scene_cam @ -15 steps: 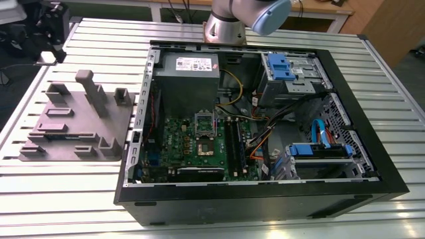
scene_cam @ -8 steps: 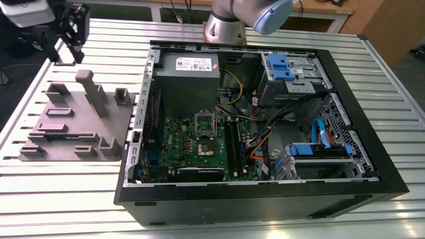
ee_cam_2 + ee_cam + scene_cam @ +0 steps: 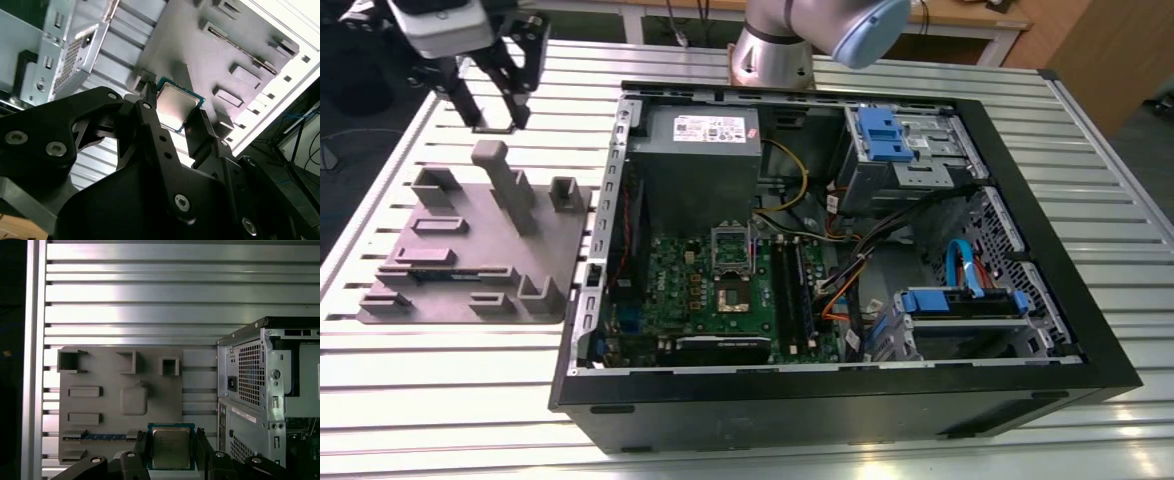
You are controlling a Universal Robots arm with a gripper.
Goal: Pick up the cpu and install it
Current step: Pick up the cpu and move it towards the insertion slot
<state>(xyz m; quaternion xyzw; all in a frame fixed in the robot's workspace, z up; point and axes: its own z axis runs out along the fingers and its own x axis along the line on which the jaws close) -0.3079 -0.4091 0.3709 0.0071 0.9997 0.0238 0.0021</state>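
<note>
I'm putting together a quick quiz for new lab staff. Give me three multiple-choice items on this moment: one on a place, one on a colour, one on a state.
1. Where is the cpu? A in the socket; B between the fingers of the gripper; C flat on the grey tray.
2. What colour are the plastic drive brackets? A red; B white; C blue.
3. How is the computer case? A lying open, motherboard exposed; B panel on; C upright.

Key: B, both wrist views show the chip clamped between the fingers. C, the exterior view shows them blue. A, the green board lies in plain sight.
</note>
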